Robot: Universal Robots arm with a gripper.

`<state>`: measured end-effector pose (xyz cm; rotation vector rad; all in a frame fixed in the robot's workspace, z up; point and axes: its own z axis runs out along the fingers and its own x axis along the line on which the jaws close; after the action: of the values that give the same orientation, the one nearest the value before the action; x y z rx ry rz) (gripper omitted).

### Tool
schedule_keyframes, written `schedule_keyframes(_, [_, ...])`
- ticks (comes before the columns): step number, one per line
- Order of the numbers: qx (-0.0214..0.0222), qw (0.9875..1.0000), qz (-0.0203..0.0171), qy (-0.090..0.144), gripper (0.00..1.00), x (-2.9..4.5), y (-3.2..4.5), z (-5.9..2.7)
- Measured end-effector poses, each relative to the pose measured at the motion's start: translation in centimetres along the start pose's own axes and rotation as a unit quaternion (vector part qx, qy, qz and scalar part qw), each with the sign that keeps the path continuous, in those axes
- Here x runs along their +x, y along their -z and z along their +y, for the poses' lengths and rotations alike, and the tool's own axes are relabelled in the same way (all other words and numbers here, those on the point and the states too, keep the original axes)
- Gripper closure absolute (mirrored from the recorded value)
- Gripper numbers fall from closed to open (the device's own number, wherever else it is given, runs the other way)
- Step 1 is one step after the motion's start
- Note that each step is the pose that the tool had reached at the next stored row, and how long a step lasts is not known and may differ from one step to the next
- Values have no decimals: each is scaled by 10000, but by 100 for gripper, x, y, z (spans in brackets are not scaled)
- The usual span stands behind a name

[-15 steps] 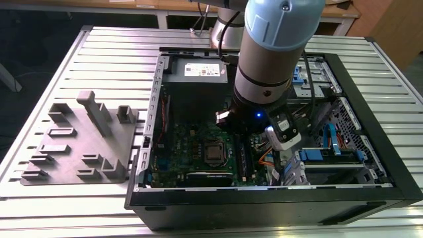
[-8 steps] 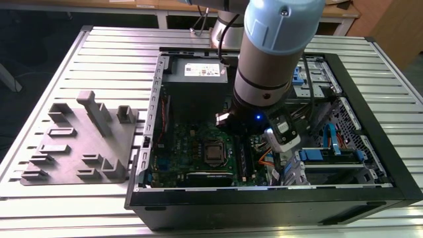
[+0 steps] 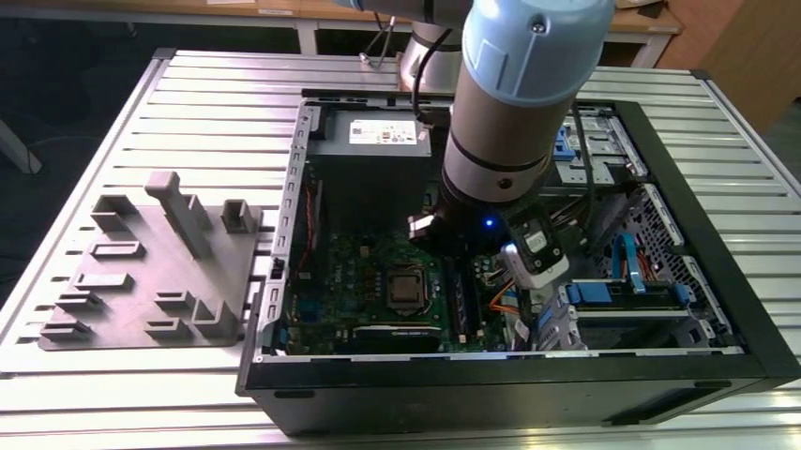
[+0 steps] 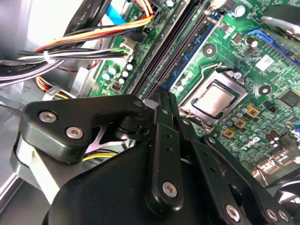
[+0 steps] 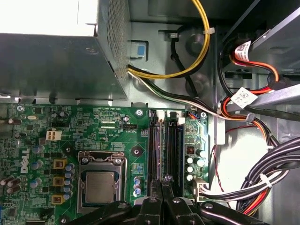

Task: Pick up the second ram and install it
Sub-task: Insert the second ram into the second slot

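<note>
My gripper [image 5: 164, 180] hangs low over the motherboard's long memory slots [image 5: 174, 145], just right of the square silver processor socket [image 5: 99, 183] in the first wrist view. Its black fingers [image 4: 159, 136] are pressed together at the tips. The second ram [image 5: 164, 150] is not between the tips. I cannot tell whether it is seated. In the exterior view the arm [image 3: 507, 122] reaches down into the open computer case [image 3: 501, 384], and its wrist covers the upper end of the slots [image 3: 460, 300].
A grey plastic block [image 3: 157, 272] with raised holders lies on the slatted table at the exterior view's left. The power supply box [image 5: 56, 61] sits beyond the board. Cable bundles [image 5: 262, 183] and drive bays [image 3: 626, 291] crowd the side next to the slots.
</note>
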<state>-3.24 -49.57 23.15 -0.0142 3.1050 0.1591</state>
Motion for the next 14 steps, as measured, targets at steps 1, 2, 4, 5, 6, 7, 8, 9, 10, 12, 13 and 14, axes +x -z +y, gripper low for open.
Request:
schedule_keyframes(1, [-1, 10000, 0, 4, 92, 0, -3, 0])
schedule_keyframes(2, [-2, 10000, 0, 6, 92, 0, -9, 0])
schedule_keyframes(4, [-1, 10000, 1, 6, 92, 1, -21, -2])
schedule_keyframes(5, [0, 10000, 1, 7, 92, 1, -23, -2])
schedule_keyframes(6, [0, 10000, 1, 7, 92, 2, -23, -2])
schedule_keyframes(7, [-1, 10000, 0, 6, 92, 6, -24, -2])
schedule_keyframes(8, [0, 10000, 1, 6, 92, 7, -25, -3])
schedule_keyframes(9, [0, 10000, 1, 6, 92, 7, -25, -3])
schedule_keyframes(10, [-1, 10000, 1, 6, 92, 7, -26, -3])
schedule_keyframes(12, [-2, 10000, 0, 6, 92, 7, -32, -3])
schedule_keyframes(13, [-1, 10000, 0, 6, 92, 8, -34, -4])
schedule_keyframes(14, [0, 10000, 1, 6, 92, 8, -35, -5])
